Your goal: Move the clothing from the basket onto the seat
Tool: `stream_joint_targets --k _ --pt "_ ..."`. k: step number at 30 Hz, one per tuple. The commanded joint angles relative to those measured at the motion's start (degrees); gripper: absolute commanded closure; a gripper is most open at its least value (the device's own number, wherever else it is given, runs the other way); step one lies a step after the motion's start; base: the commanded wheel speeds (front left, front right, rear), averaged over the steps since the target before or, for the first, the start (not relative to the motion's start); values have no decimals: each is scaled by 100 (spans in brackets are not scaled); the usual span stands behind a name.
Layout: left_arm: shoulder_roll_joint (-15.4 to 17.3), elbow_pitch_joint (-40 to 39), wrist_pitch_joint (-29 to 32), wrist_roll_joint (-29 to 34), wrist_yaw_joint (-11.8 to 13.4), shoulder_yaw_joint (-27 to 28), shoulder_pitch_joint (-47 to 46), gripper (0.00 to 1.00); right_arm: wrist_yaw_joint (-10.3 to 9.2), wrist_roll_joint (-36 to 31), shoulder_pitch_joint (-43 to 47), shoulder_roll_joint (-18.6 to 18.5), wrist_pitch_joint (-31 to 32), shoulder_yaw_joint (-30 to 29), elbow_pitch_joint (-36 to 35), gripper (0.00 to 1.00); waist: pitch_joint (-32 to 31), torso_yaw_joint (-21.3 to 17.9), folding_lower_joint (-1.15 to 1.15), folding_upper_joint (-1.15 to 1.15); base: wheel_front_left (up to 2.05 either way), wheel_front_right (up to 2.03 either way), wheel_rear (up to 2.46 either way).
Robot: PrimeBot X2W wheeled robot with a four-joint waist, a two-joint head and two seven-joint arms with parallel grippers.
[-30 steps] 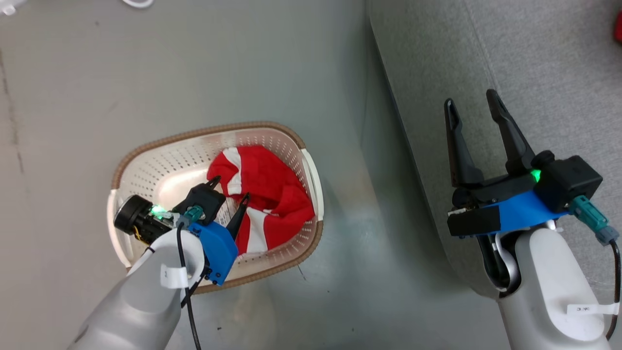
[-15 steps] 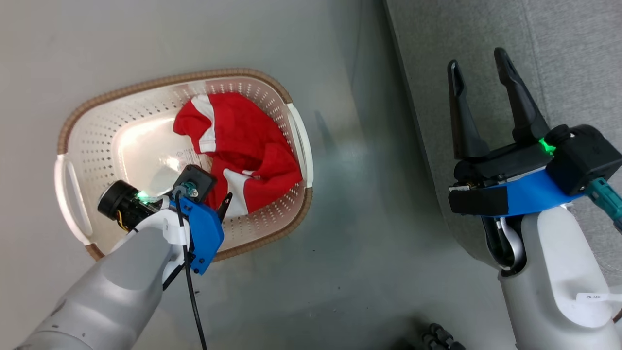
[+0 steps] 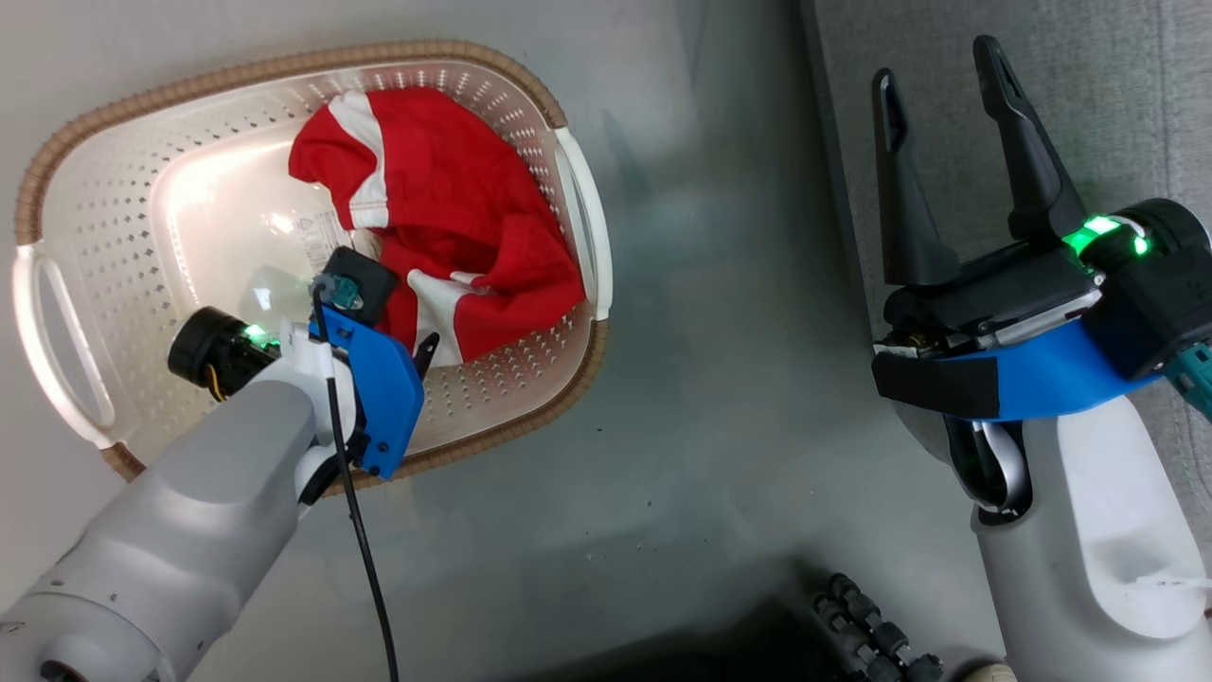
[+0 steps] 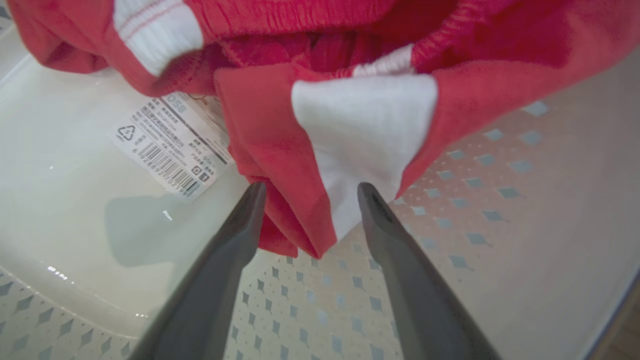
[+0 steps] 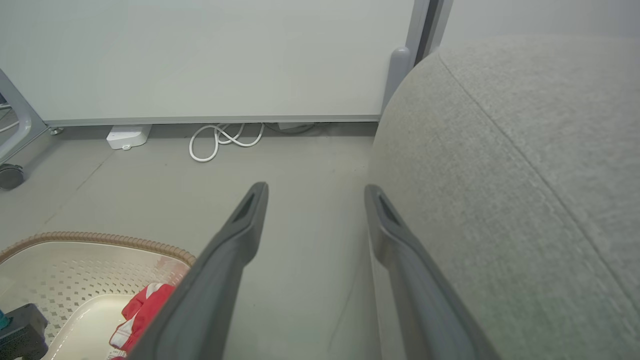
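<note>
- Left pincer (image 4: pixel 311 189) is down inside the basket (image 3: pixel 114 227), over its right half, with the fingers spread wide.
- A loose corner of the clothing (image 4: pixel 350 140), red with a broad white patch, lies between my two left fingers. They straddle it and are not pressed onto it.
- The clothing is bunched in the basket's right half, up against the perforated wall by the right handle (image 3: pixel 582 218). I cannot tell whether the heap is one piece or two.
- The label sticker (image 4: pixel 170 145) sits on the basket's bottom, with one edge tucked under the red fabric.
- My right pincer (image 3: pixel 935 62) is well to the right of the basket, fingers spread and holding nothing, over the near edge of the seat (image 3: pixel 1089 95).
- The seat stands to the right of the basket, with a strip of grey floor (image 3: pixel 710 426) between them.
</note>
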Motion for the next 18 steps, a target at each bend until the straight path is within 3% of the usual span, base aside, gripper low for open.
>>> stream_joint_targets --k 1,18 --pt "44 -33 27 -23 -5 -10 -99 0 1 -13 -111 6 -5 13 -35 0 102 -16 -1 0 0 0 0" --pt "-14 137 198 68 -5 -46 -403 0 1 32 -98 6 -3 -16 -226 0 578 -111 -1 0 0 0 0"
